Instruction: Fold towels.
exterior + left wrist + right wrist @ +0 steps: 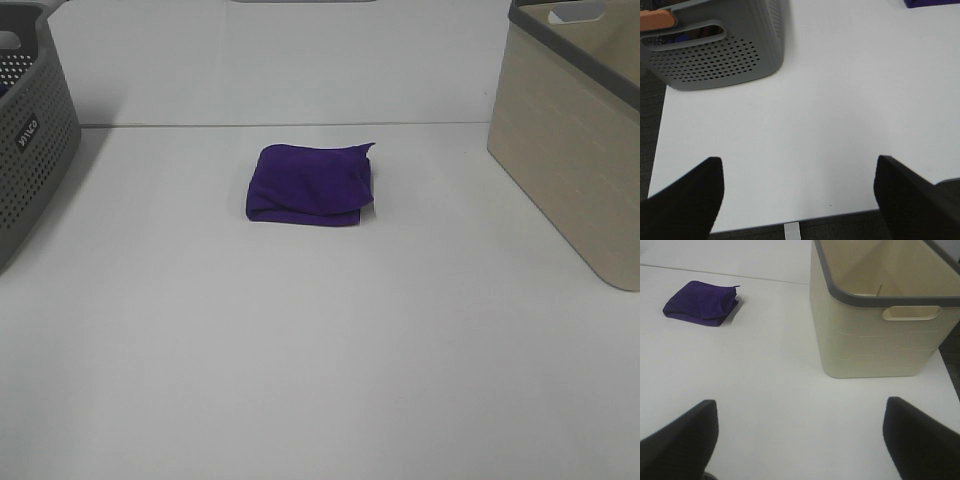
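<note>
A deep purple towel (311, 185) lies folded into a small thick packet on the white table (320, 350), towards the back middle. It also shows in the right wrist view (701, 303), and a sliver of it in the left wrist view (932, 3). Neither arm shows in the high view. My left gripper (799, 200) is open and empty over the table's front left edge, far from the towel. My right gripper (800, 440) is open and empty over the table's right side, near the beige basket.
A grey perforated basket (30, 130) stands at the left edge; it also shows in the left wrist view (715, 45). A beige basket (575, 130) stands at the right; the right wrist view shows it (880, 315) empty.
</note>
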